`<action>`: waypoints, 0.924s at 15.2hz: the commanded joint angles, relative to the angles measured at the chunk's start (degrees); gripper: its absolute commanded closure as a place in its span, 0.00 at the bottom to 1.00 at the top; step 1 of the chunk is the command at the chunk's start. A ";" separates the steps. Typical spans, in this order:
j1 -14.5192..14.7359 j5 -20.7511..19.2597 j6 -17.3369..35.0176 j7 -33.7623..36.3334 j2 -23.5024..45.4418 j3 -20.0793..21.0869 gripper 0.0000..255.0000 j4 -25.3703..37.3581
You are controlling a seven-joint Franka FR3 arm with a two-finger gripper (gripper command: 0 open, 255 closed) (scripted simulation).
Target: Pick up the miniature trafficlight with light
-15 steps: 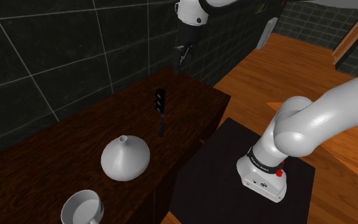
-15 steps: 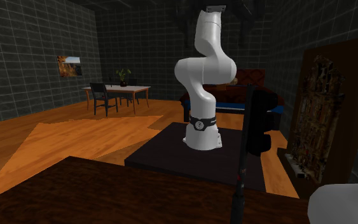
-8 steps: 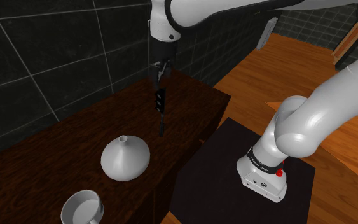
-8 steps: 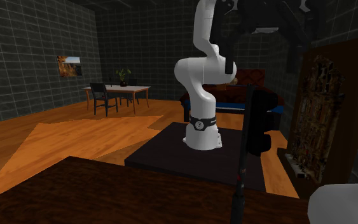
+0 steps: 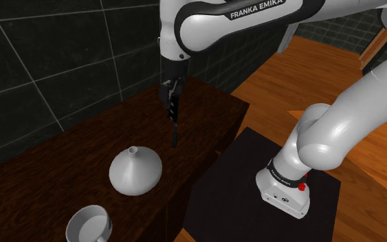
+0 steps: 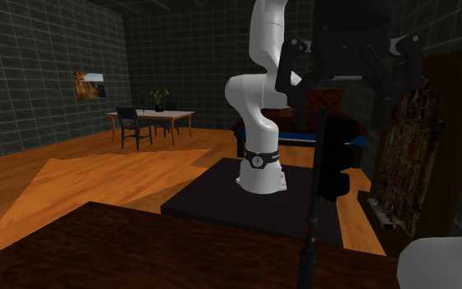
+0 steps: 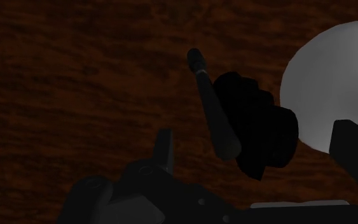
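The miniature traffic light [image 5: 174,117] stands upright on the dark wooden table [image 5: 61,158], a thin black pole with a black lamp head near its top. In the second exterior view the traffic light [image 6: 317,189] rises close in front of the camera. My black gripper [image 5: 170,95] hangs right at its top, fingers open. From the wrist, the traffic light [image 7: 247,130] lies between the two spread fingers of the gripper [image 7: 260,149], and neither finger touches it. In the second exterior view the gripper [image 6: 345,78] hovers just above the lamp head.
A white round-bellied vase [image 5: 135,170] stands on the table near the traffic light, also seen as the vase [image 7: 330,83] beside the gripper. A white cup [image 5: 89,223] sits by the shoulder view's lower left. The table's edge meets the black stand [image 5: 253,179].
The arm has swung toward the shoulder view's left and come down, bringing the open gripper from high above the table's far end to the traffic light's top. The traffic light has not moved.
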 commanded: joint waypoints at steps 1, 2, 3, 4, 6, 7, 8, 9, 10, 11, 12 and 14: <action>0.00 -0.04 0.86 0.03 0.36 0.06 0.00 -0.48; -0.07 -0.06 0.90 -0.12 0.38 -0.04 1.00 -0.52; -0.07 -0.06 0.89 -0.14 0.36 -0.05 1.00 -0.52; -0.08 -0.06 0.92 -0.16 0.36 -0.06 1.00 -0.56; -0.08 -0.06 0.98 -0.17 0.36 -0.07 1.00 -0.62; -0.10 -0.06 1.00 -0.22 0.34 -0.09 1.00 -0.66; -0.10 -0.05 0.98 -0.22 0.30 -0.10 1.00 -0.68; -0.10 -0.05 1.01 -0.22 0.31 -0.10 1.00 -0.70; -0.10 -0.05 1.00 -0.24 0.28 -0.11 1.00 -0.72; 0.00 -0.04 0.87 0.03 0.37 0.05 1.00 -0.48; 0.00 -0.03 0.07 0.02 0.13 0.00 1.00 0.08; -0.02 0.00 -1.51 0.00 -0.30 -0.08 1.00 1.23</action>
